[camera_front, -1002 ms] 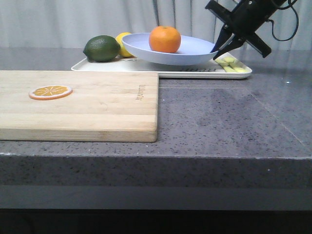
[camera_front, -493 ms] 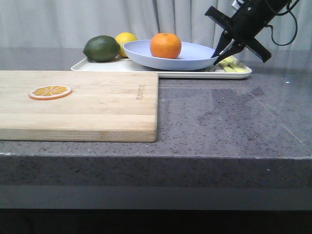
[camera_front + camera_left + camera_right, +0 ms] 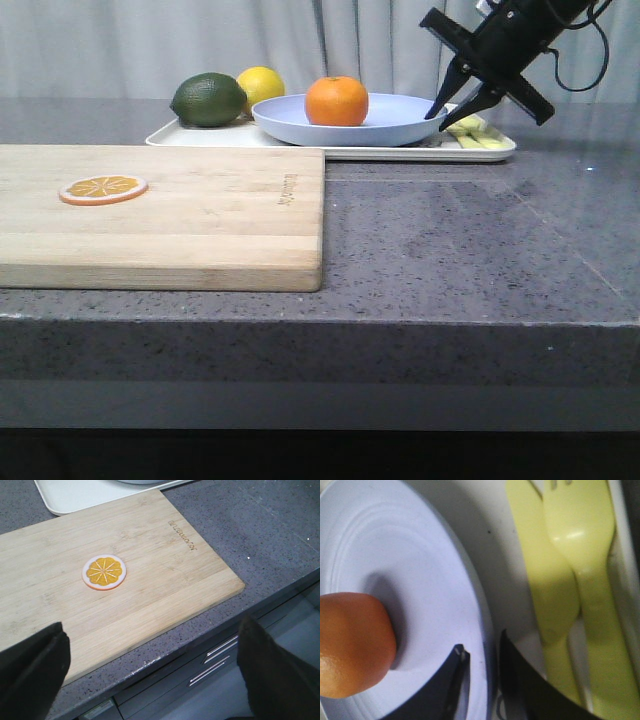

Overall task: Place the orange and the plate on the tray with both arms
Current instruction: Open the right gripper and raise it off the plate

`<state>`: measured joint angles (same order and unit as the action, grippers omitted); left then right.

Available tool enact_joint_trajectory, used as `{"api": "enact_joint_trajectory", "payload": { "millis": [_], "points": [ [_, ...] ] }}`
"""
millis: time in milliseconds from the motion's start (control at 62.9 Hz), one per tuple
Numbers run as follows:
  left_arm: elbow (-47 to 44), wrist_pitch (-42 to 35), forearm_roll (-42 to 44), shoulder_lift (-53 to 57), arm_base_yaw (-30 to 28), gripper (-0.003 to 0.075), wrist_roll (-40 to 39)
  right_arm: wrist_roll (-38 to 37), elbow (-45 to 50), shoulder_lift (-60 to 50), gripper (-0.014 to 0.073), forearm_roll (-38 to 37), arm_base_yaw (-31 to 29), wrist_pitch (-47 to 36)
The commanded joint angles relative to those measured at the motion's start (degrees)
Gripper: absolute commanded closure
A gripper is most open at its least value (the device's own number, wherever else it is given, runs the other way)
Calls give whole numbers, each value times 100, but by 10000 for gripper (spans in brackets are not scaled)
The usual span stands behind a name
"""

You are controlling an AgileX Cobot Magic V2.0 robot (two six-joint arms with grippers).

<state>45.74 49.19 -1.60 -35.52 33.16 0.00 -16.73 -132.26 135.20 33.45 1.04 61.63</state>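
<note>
The orange (image 3: 337, 100) sits in the lavender-blue plate (image 3: 400, 126), and the plate rests flat on the cream-white tray (image 3: 380, 152) at the back of the table. My right gripper (image 3: 445, 115) is at the plate's right rim. In the right wrist view its jaws (image 3: 482, 642) straddle the rim of the plate (image 3: 420, 580) with a small gap, one finger inside and one outside, so it is open. The orange (image 3: 350, 645) lies beside the inner finger. My left gripper (image 3: 150, 625) is wide open and empty over the front edge of the table.
An avocado (image 3: 208, 99) and a lemon (image 3: 262, 82) lie on the tray's left part, and yellow-green cutlery (image 3: 475, 130) on its right end. A wooden cutting board (image 3: 200, 210) with an orange slice (image 3: 103, 187) covers the front left. Drawers show below the table edge (image 3: 165, 645).
The plate with the orange came down from a tilted, lifted pose to lie flat on the tray. My right jaws have spread apart at its rim.
</note>
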Motion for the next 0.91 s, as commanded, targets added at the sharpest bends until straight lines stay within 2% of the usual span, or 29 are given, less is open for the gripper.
{"api": "enact_joint_trajectory", "payload": {
  "millis": [0, 79, 270, 461, 556, 763, 890],
  "points": [
    [148, -357, -71, 5, -16, 61, -56, -22, -195, -433, 305, 267, -21, -267],
    [148, -357, -71, 5, -16, 61, -56, -22, -195, -439, 270, 267, -21, -320],
    [148, -357, -71, 5, -16, 61, -56, 181, -236, -640, 269, 75, -15, -332],
    [148, -357, -50, 5, -16, 61, -56, 264, -242, -1247, 269, -1016, 3, -334],
    [148, -367, -4, 5, -16, 61, -56, 661, -242, -1758, 270, -1695, 93, -226],
    [148, -367, -4, 5, -16, 61, -56, 865, 100, -2747, 275, -3345, 879, -74],
    [148, -367, -4, 5, -16, 61, -56, 865, 755, -3386, 275, -3614, 1271, -182]
  ]
}}
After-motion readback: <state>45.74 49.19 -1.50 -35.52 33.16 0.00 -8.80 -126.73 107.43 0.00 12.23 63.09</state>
